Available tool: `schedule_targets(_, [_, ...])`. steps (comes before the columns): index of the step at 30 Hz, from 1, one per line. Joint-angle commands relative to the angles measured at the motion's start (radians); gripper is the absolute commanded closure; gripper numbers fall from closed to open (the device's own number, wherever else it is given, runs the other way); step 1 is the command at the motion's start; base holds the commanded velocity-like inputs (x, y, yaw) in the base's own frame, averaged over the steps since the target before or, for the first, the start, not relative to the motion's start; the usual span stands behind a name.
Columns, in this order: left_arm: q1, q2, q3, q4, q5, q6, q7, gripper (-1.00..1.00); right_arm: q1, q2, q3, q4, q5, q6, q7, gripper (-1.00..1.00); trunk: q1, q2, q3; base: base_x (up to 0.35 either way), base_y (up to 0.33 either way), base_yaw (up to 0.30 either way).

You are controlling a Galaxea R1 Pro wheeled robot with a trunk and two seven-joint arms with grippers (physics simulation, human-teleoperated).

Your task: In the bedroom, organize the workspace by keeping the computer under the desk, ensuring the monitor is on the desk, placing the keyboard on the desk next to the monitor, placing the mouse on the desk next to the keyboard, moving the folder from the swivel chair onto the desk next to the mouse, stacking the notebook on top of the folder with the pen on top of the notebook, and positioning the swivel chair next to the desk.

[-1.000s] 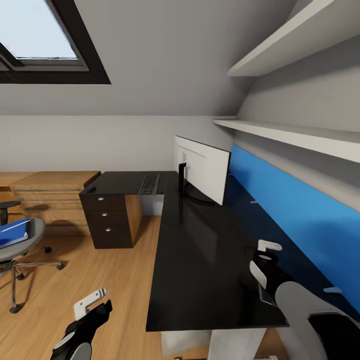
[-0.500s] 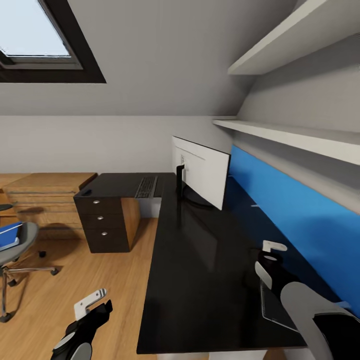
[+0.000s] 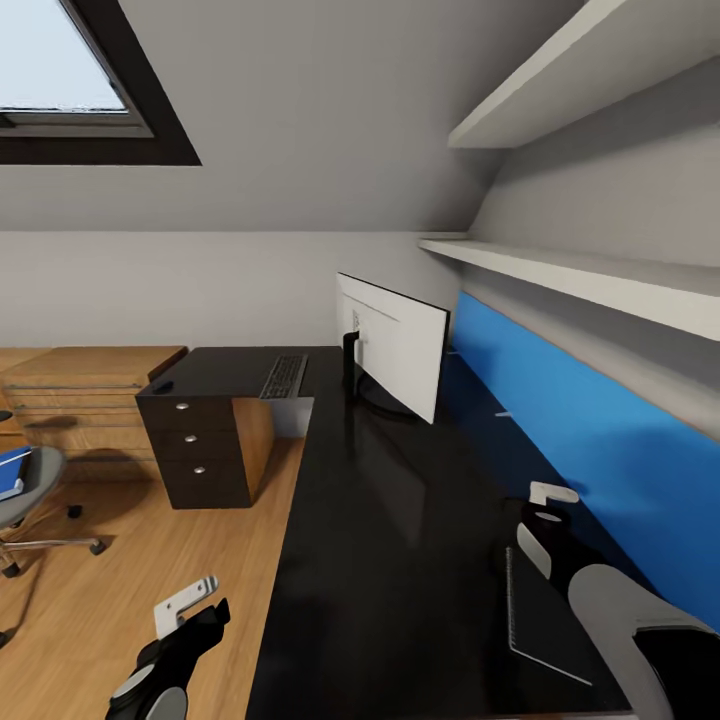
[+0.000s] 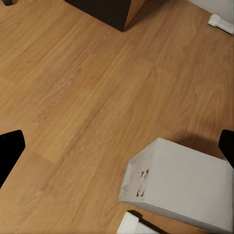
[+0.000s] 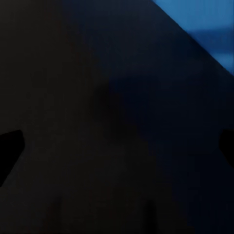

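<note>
The bright blue folder point(image 3: 12, 470) lies far off beyond the left gripper point(image 3: 185, 603), both claws seemingly spread, empty.

Glossy black desk point(image 3: 400, 560) bearing monitor point(image 3: 392, 345), keyboard point(image 3: 284, 376), mouse point(image 3: 163, 386), notebook point(image 3: 545, 615).

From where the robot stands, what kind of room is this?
Probably an attic room set up as a home office: a skylight sits in a sloping ceiling, an L-shaped black desk carries a monitor and keyboard, and a swivel chair stands nearby.
</note>
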State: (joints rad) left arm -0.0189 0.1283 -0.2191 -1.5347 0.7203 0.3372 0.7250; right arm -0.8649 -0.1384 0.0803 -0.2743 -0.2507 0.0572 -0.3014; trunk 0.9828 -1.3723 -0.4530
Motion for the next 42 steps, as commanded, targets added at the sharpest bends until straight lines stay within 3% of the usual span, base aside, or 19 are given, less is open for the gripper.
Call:
schedule_targets(1, [-0.001, 0.001, -0.001, -0.006, 0.006, 0.002, 0.008, -1.00, 0.000, -0.001, 0.008, -0.002, -0.008, 0.008, -0.006, -1.00, 0.000, -0.001, -0.001, 0.008, -0.013, 0.000])
schedule_targets(7, [-0.001, 0.002, 0.001, -0.035, 0.009, 0.001, 0.008, -1.00, 0.000, -0.006, 0.006, -0.003, -0.012, 0.066, -0.001, -1.00, 0.000, -0.001, -0.001, 0.003, -0.006, 0.000])
schedule_targets(8, [-0.001, 0.002, 0.002, -0.041, 0.010, 0.001, 0.009, -1.00, 0.000, -0.016, 0.004, -0.004, -0.017, 0.117, 0.015, -1.00, 0.004, -0.008, -0.004, 0.000, 0.000, 0.000])
schedule_targets(12, [-0.001, 0.002, 0.002, -0.043, 0.010, 0.000, 0.010, -1.00, 0.000, -0.021, 0.002, -0.005, -0.019, 0.139, 0.039, -1.00, 0.019, -0.036, -0.017, 0.000, 0.000, 0.000])
schedule_targets(42, [-0.001, 0.002, 0.003, -0.044, 0.010, 0.000, 0.011, -1.00, 0.000, -0.024, 0.001, -0.006, -0.018, 0.162, 0.055, -1.00, 0.134, -0.246, -0.111, 0.000, 0.000, 0.000])
